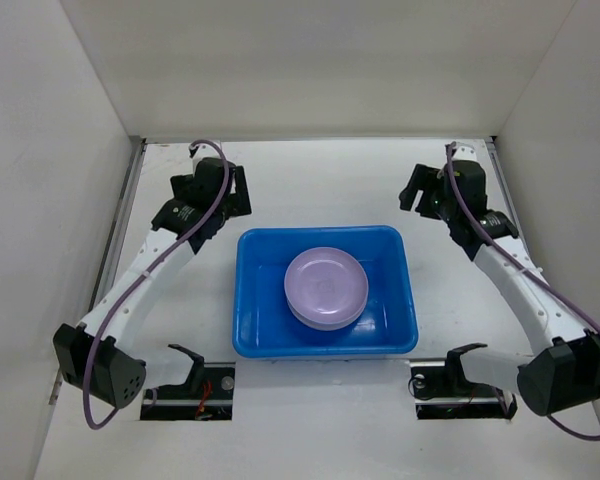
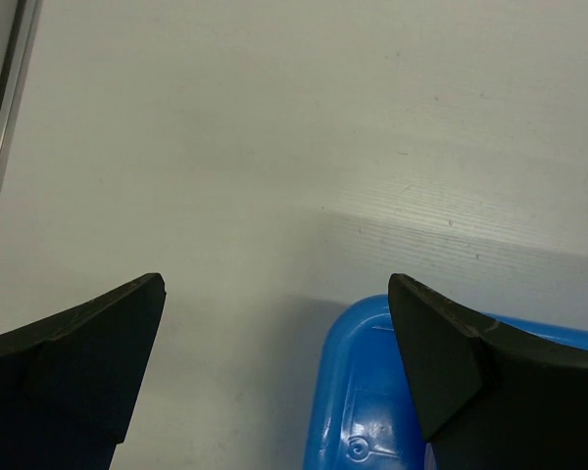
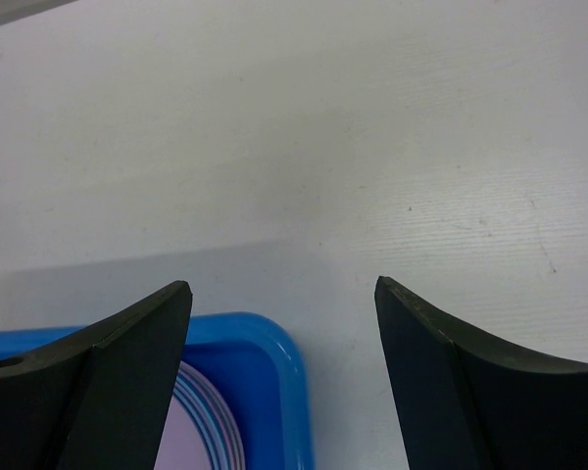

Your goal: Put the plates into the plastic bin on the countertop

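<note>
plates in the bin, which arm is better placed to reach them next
Right, narrowly. Both arms are open and empty near far corners of the bin, but the right fingers have the edge of the plates beside them in their wrist view; the left fingers show only a bin corner.

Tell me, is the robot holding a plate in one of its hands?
No, nothing is held. The left hand and the right hand are both open and empty above the countertop. The plates sit stacked inside the plastic bin.
</note>
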